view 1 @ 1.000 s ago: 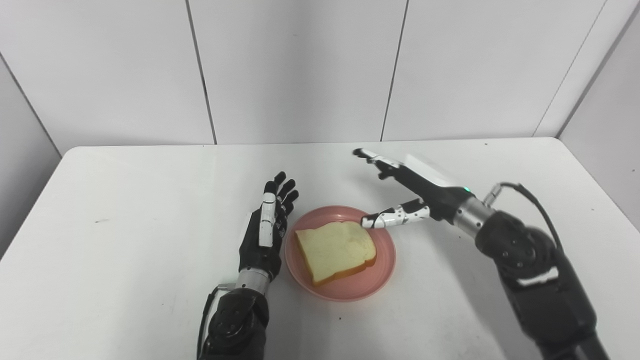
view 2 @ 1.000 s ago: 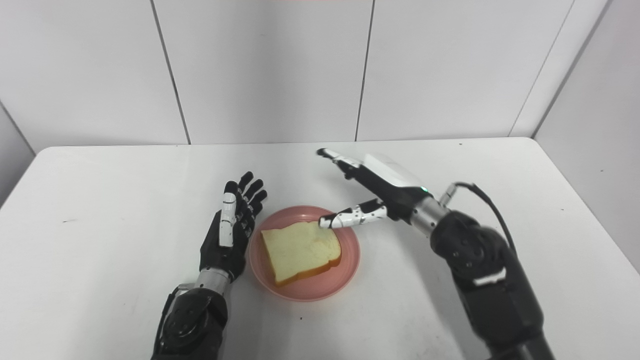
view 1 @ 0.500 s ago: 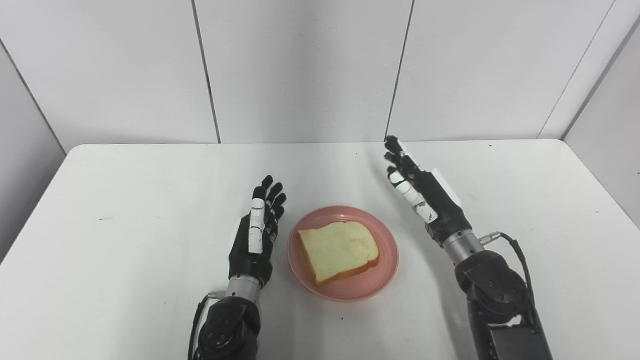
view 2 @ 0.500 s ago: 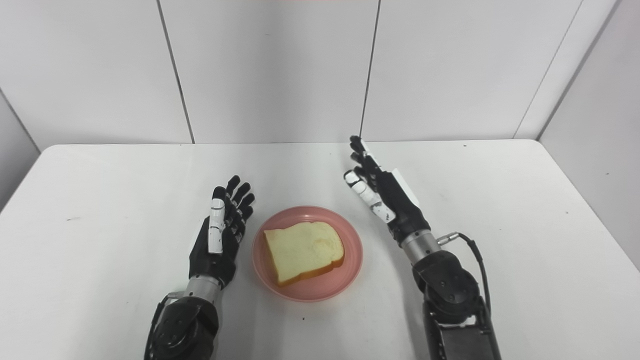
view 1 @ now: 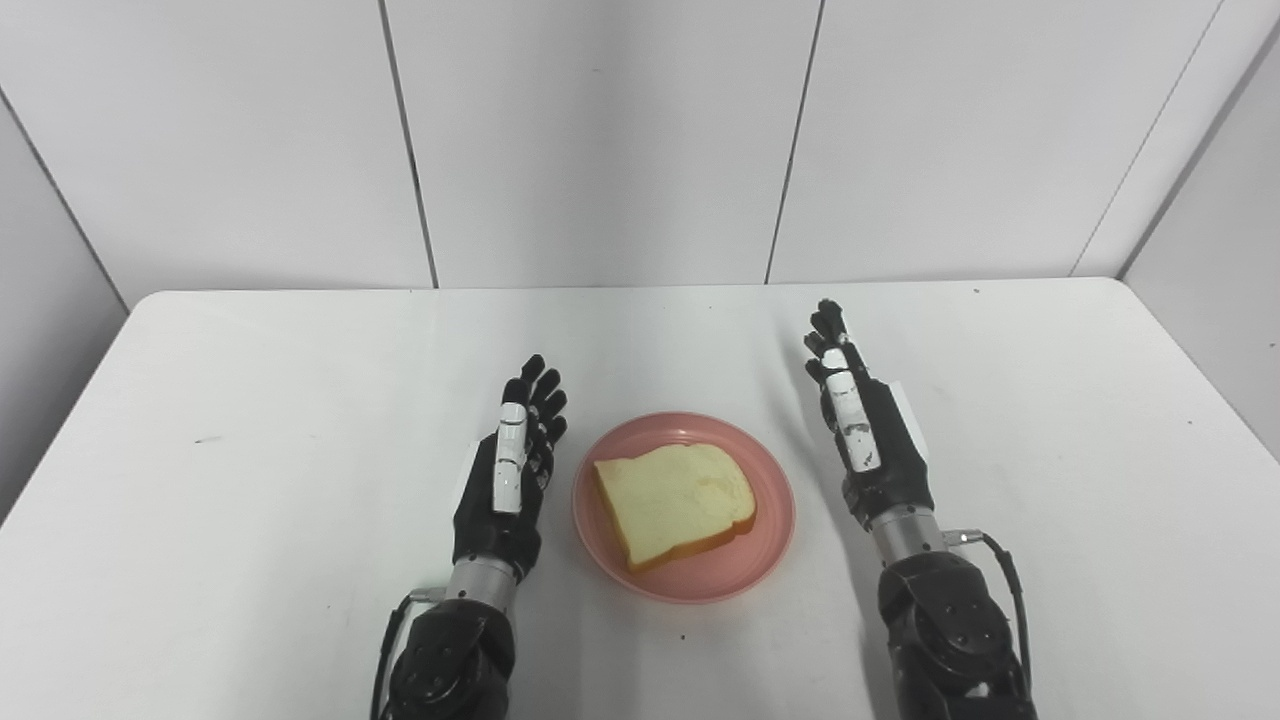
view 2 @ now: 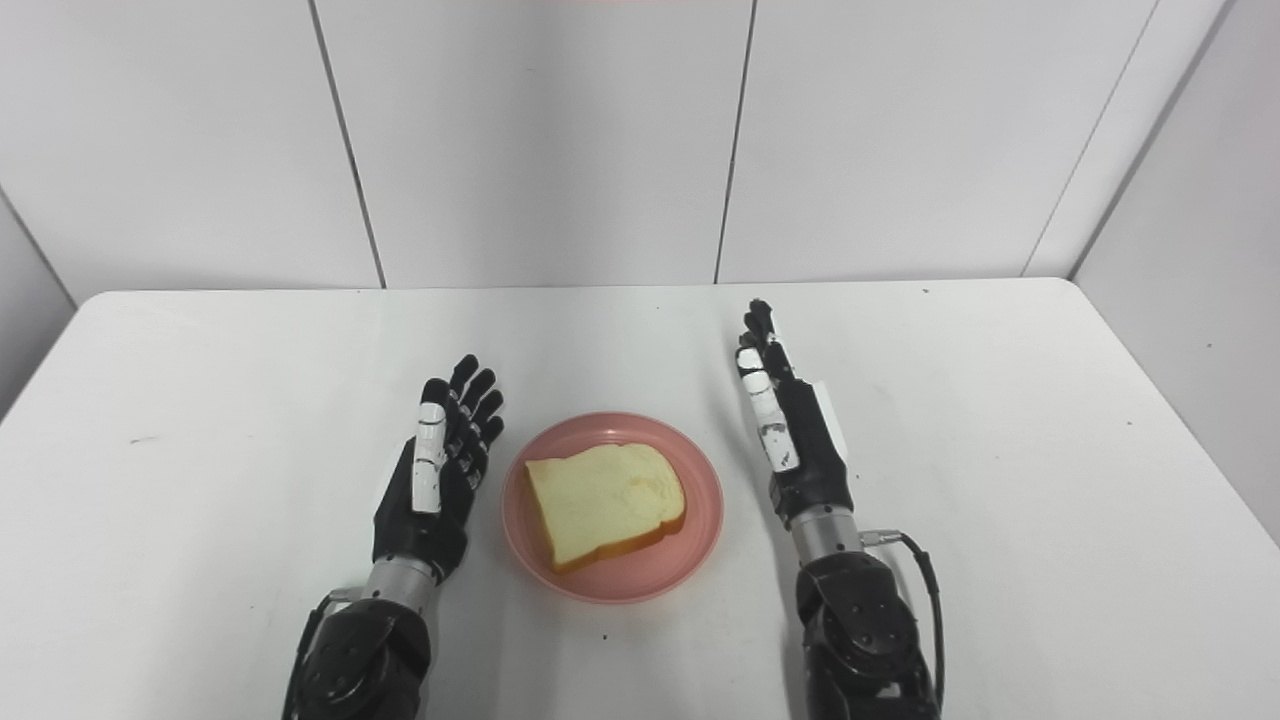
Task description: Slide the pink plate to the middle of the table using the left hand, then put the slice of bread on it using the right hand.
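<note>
A pink plate [view 1: 765,540] sits near the middle of the white table [view 1: 250,400]. A slice of bread [view 1: 673,500] with a brown crust lies flat on it. My left hand [view 1: 510,470] is open and empty just left of the plate, fingers pointing away from me, apart from the rim. My right hand [view 1: 868,430] is open and empty to the right of the plate, fingers straight and pointing away, clear of the plate and the bread. The same layout shows in the right eye view, with the plate [view 2: 700,540], left hand [view 2: 440,470] and right hand [view 2: 795,435].
White wall panels stand behind the table's far edge. A side wall runs close along the table's right edge [view 1: 1200,370]. A small dark speck [view 1: 208,439] marks the table at the left.
My right hand has drawn back from above the plate's far rim to the plate's right side and turned fingers-forward. My left hand pulled back slightly. Plate and bread have not moved.
</note>
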Controlling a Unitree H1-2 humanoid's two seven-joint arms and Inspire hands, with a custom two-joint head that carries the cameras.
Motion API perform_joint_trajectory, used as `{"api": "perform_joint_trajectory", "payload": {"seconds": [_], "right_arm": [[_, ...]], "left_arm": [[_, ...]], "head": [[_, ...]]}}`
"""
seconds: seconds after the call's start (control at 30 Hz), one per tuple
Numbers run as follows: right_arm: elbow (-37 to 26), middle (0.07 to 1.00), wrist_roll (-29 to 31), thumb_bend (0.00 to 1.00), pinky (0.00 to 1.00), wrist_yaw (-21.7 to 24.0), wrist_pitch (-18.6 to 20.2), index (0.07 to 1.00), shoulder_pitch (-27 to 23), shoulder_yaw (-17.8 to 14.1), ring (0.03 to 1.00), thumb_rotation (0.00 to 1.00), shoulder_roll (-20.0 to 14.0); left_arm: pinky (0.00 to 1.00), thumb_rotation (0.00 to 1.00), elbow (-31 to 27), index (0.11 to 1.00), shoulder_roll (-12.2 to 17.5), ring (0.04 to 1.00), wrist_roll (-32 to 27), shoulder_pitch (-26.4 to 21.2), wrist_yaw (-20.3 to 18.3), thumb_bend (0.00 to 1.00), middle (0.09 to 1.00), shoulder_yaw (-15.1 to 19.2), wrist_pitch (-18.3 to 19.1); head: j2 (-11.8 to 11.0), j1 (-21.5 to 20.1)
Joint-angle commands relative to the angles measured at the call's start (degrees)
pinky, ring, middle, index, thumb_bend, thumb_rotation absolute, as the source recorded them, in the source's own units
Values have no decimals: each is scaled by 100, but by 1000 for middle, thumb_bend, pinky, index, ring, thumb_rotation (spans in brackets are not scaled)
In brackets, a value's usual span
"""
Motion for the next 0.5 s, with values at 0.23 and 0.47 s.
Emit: {"api": "perform_joint_trajectory", "payload": {"seconds": [0.23, 0.47], "right_arm": [[-21, 1000, -6, 652, 1000, -212, -406, 1000, 179, 100, 1000, 987, 40], [-208, 1000, 71, 608, 1000, -200, -312, 1000, 370, 221, 1000, 966, 87]], "left_arm": [[1000, 1000, -7, 955, 57, 988, 6, -109, -78, 693, 983, 60, -257], [1000, 1000, -14, 965, 132, 1000, -3, -121, -155, 697, 993, 53, -198]], "head": [[-12, -8], [18, 77]]}}
